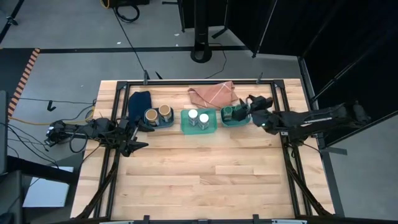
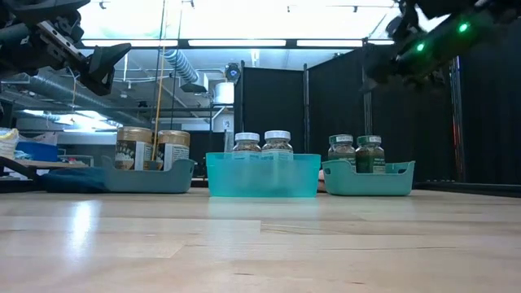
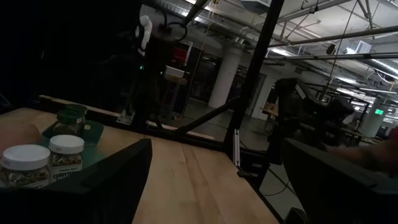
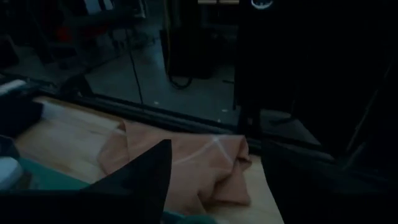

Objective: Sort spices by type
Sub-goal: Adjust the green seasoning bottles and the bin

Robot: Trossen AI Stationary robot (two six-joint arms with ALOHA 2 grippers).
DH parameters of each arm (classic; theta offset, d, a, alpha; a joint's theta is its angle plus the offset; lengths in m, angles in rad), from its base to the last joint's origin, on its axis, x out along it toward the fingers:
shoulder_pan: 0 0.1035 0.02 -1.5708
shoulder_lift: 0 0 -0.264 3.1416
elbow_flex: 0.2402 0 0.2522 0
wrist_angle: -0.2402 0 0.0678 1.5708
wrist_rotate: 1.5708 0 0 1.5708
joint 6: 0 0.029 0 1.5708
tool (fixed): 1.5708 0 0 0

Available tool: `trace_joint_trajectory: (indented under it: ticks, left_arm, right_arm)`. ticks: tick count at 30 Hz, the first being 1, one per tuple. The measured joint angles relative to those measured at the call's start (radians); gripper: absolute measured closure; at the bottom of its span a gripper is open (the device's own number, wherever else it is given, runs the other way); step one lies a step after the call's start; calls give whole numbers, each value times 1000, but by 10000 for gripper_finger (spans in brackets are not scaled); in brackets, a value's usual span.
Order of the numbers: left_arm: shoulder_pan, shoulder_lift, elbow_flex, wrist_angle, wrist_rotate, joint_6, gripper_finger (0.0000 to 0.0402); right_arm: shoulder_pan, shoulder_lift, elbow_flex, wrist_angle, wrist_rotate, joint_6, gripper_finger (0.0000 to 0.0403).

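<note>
Three teal trays stand in a row at the table's far side. The left tray (image 1: 166,123) holds two tan-lidded jars (image 1: 158,114). The middle tray (image 1: 185,123) holds two white-lidded jars (image 1: 198,116). The right tray (image 2: 368,181) holds two green-lidded jars (image 2: 356,152), which rest upright on their bases. My right gripper (image 4: 215,144) hovers open above that tray's right end, partly hiding it in the high view, with nothing between its fingers. My left gripper (image 3: 216,144) stands open and raised at the table's left side, just near of the left tray.
A crumpled orange cloth (image 1: 211,94) lies behind the middle and right trays. A dark blue cloth (image 1: 140,102) lies beside the left tray. Black frame rails (image 1: 186,82) run along the table's edges. The bare wooden top (image 1: 205,174) stretches over the near half.
</note>
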Motion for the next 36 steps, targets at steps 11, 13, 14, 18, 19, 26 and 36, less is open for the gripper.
trace_joint_trajectory:
  ticks: [11,13,14,18,19,26,36]
  left_arm:
    - [0,0,0,0,0,0,39]
    - [0,0,0,0,0,0,39]
    - [0,0,0,0,0,0,39]
    - [0,0,0,0,0,0,39]
    - [0,0,0,0,0,0,39]
    - [0,0,0,2,0,0,39]
    - [0,0,0,0,0,-20,39]
  right_arm:
    - [-16,-25,1,-363,-13,301,349]
    - [-17,0,1,-411,-14,360,388]
    - [-17,13,1,-420,-14,377,392]
    - [-17,65,1,-420,-34,418,380]
    - [-17,79,1,-420,-45,424,382]
    - [-16,166,0,-354,-96,442,389]
    - [1,164,0,-137,-163,248,394]
